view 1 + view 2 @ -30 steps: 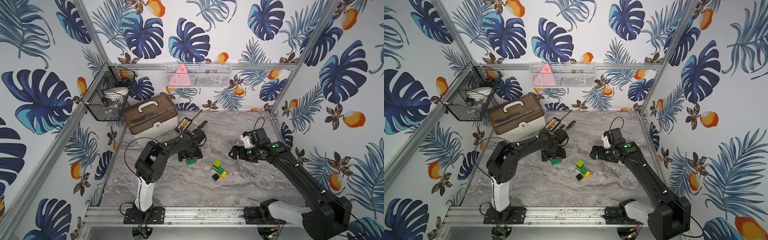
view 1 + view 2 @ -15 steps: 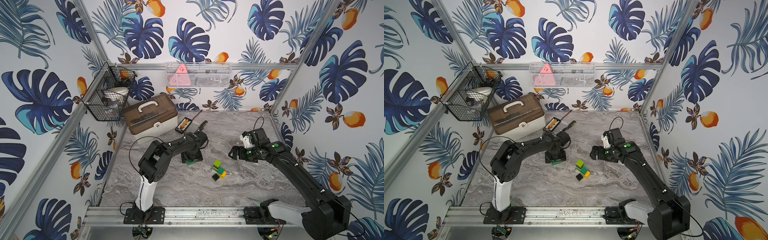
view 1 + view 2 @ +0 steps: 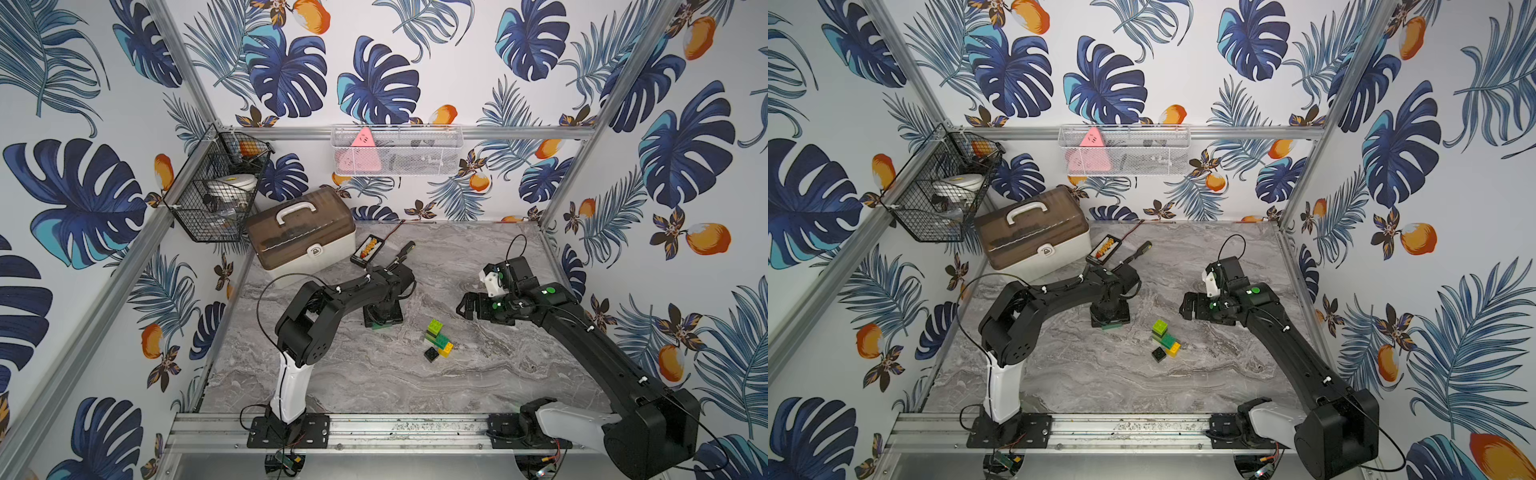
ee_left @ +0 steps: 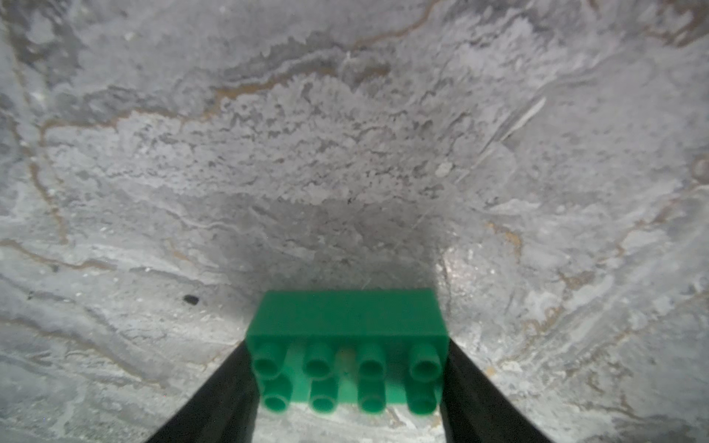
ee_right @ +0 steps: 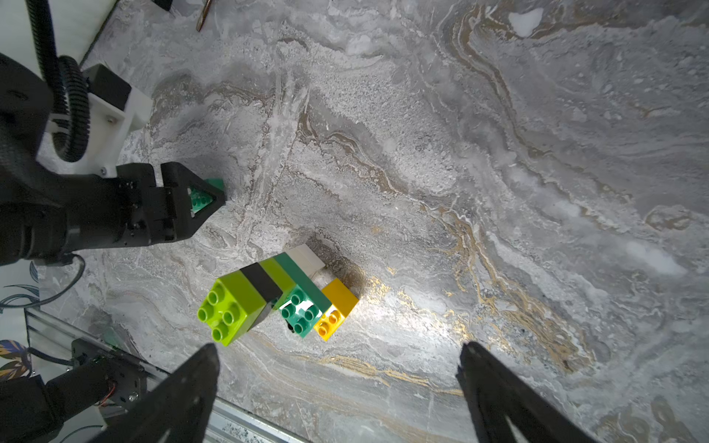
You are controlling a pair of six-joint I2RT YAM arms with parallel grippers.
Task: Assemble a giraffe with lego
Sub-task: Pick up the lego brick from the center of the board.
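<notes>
The part-built giraffe (image 3: 437, 340) of lime, black, dark-green, white and yellow bricks lies near the middle of the marble worktop (image 3: 374, 386). Left of the giraffe, my left pincer (image 5: 202, 197) pinches a dark-green brick (image 4: 347, 322). My right pincer (image 5: 337, 348) hovers spread.

The marbled tabletop (image 3: 374, 382) carries a brown-lidded case (image 3: 303, 237), a dark-green brick (image 4: 347, 318) and — apart from both — a joined-brick cluster (image 3: 437, 337).

**Operator:** Wall finish?
**Technician:** Leaf-and-fruit wallpaper (image 3: 457, 62) covered all three walls.
**Operator:** Work surface?
**Technician:** The grey marbled counter (image 3: 374, 382) was evenly lit and edged by aluminium rails (image 3: 415, 430).
</notes>
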